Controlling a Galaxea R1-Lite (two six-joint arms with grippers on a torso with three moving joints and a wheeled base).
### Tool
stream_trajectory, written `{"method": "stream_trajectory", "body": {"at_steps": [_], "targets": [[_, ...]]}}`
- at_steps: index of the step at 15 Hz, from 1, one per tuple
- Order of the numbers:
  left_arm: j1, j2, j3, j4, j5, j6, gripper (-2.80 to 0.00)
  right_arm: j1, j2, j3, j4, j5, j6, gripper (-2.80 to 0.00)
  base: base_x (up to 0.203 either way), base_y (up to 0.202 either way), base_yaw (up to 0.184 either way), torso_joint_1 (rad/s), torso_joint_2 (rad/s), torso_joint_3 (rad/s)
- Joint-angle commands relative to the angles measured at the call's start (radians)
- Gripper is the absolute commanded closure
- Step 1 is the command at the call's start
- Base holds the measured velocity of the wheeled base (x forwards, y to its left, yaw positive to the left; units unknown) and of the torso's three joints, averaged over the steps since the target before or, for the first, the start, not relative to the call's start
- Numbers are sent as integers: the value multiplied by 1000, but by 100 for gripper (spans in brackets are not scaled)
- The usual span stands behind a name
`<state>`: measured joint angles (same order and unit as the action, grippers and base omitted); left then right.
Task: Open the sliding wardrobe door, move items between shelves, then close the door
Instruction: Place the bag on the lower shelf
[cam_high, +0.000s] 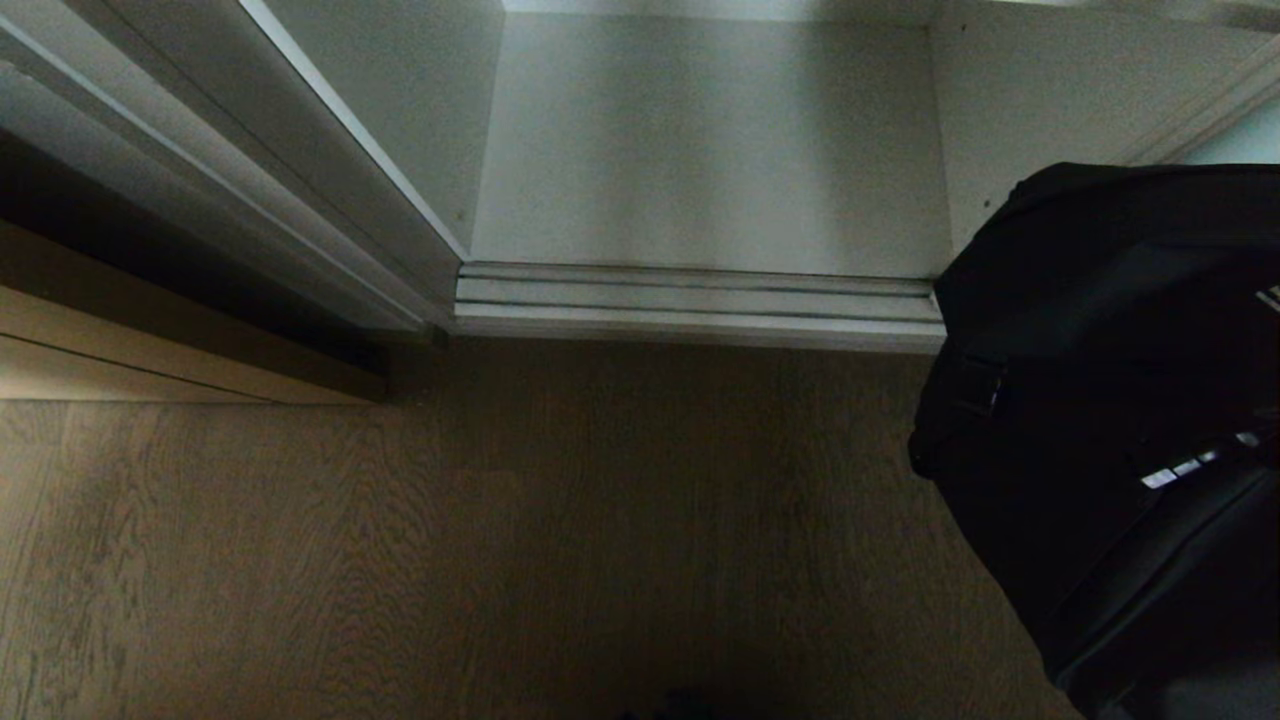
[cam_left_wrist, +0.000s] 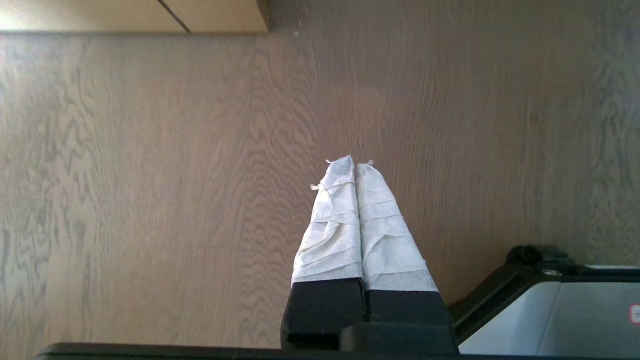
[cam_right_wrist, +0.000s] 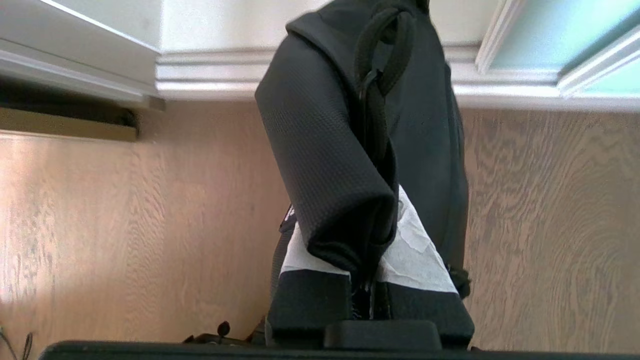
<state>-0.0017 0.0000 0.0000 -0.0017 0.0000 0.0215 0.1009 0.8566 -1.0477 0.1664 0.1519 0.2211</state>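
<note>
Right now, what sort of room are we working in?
Probably a bedroom or dressing area at a built-in wardrobe: an open grey-white shelf behind a sliding door track, a frosted aqua door, a wood floor. The right gripper holds a black bag.

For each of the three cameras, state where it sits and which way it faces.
Head view: on the robot's head, facing down at the bottom shelf, door track and floor; the black bag hangs at right; no arm visible.
Left wrist view: behind the left claw, shut and empty, facing the floor; the robot's base shows.
Right wrist view: behind the right claw, shut on the black bag's fabric, facing the wardrobe's foot and the sliding wardrobe door.
Shared: all show the floor; head and right wrist views share the bag.
</note>
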Motion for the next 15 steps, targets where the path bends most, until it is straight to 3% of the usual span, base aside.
{"method": "stream_trajectory", "body": {"at_steps": [1,10,15], "targets": [[0,0,0,0,0,0,0,0,11,4,2,1,1,0,0,0,0,2,12,-198],[0,1,0,2,-1,3,0,0,52,12,-60,1,1,0,0,0,0,3,1,-197],[0,1,0,6,-2,12,0,0,87,20,-99,0,1,0,0,0,0,0,1,-38]]}}
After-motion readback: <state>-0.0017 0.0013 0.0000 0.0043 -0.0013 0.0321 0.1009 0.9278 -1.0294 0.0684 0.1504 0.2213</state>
